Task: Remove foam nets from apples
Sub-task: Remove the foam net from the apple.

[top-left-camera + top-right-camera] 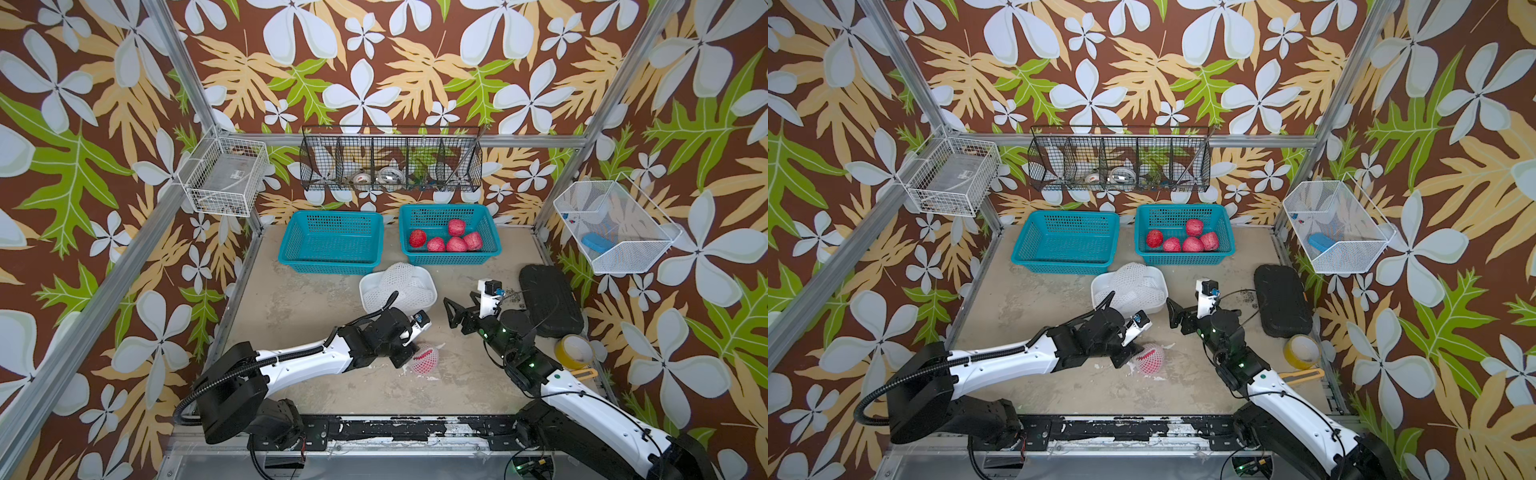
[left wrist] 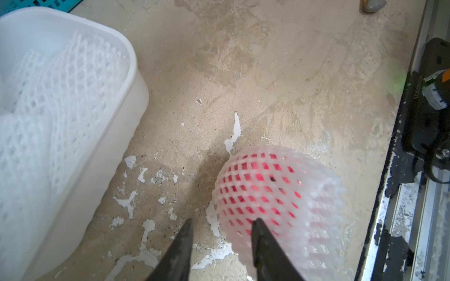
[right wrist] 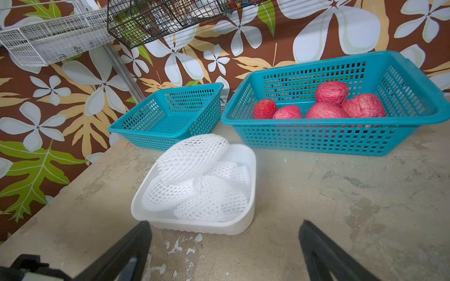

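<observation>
Netted apple (image 2: 263,189) just beside left gripper (image 2: 222,220)

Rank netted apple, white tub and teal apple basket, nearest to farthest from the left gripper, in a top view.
1. Netted apple: at the jaws.
2. White tub: mid-table, behind.
3. Teal apple basket: by the back wall.

A: You have six apples (image 1: 456,244): five bare, one inside a foam net (image 2: 316,231).
B: You also have two teal baskets (image 1: 330,262), one white tub (image 3: 194,227), three wire baskets (image 1: 390,158) and one tape roll (image 1: 575,352).
</observation>
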